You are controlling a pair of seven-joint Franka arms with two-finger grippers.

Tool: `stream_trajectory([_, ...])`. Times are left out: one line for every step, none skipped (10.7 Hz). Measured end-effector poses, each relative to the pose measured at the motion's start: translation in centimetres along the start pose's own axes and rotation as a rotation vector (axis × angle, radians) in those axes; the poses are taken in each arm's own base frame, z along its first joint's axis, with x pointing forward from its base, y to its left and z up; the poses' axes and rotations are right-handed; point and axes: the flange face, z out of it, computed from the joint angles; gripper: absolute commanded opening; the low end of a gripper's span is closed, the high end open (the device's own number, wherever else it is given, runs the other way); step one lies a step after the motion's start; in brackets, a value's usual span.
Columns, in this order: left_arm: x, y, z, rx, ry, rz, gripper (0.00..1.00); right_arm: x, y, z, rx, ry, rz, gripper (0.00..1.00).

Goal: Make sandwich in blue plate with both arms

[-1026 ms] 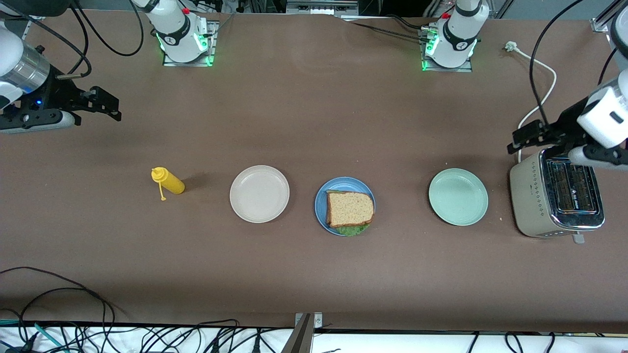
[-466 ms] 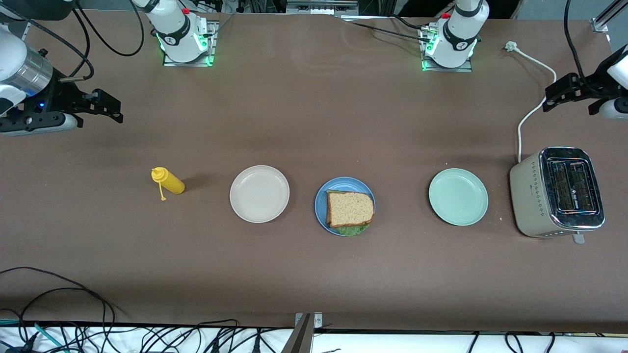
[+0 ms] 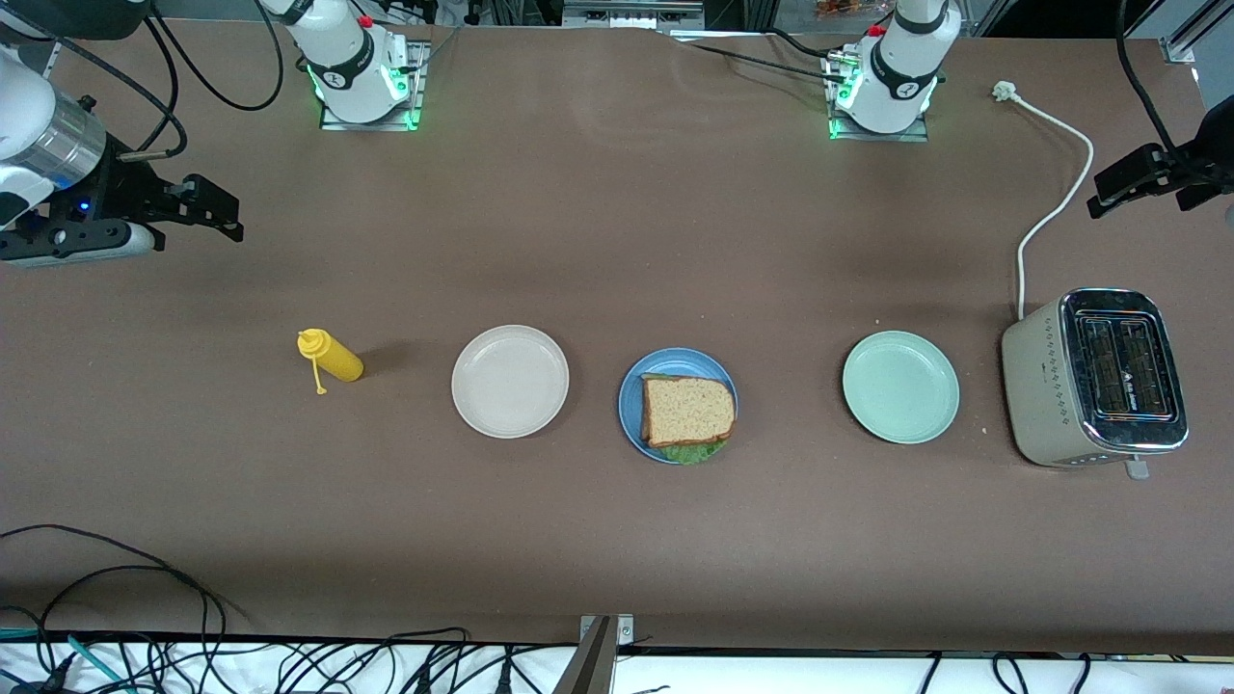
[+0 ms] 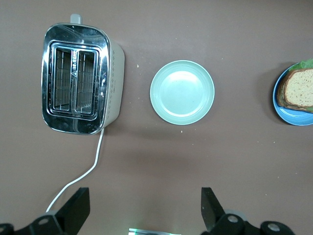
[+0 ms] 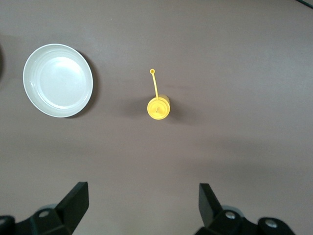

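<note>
The sandwich, brown bread with green lettuce showing under its near edge, lies on the blue plate at the table's middle; it also shows in the left wrist view on the plate. My left gripper is open and empty, up in the air over the table's edge at the left arm's end, beside the white cord; its fingers stand wide apart around the midpoint. My right gripper is open and empty over bare table at the right arm's end, seen from its wrist.
A silver toaster with a white cord stands at the left arm's end. A pale green plate and a cream-white plate flank the blue one. A yellow squeeze bottle stands beside the cream plate.
My left gripper has risen off the toaster and drawn back toward the table's edge at its own end. My right gripper has barely moved. The sandwich stays in place.
</note>
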Motion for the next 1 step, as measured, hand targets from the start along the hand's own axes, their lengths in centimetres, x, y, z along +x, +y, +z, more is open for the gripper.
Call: stream_trajectory([-0.01,0.16,0.0,0.0,0.0,0.003,1.0,0.0,-0.1,0.0,0.0,0.0,-0.002,1.0])
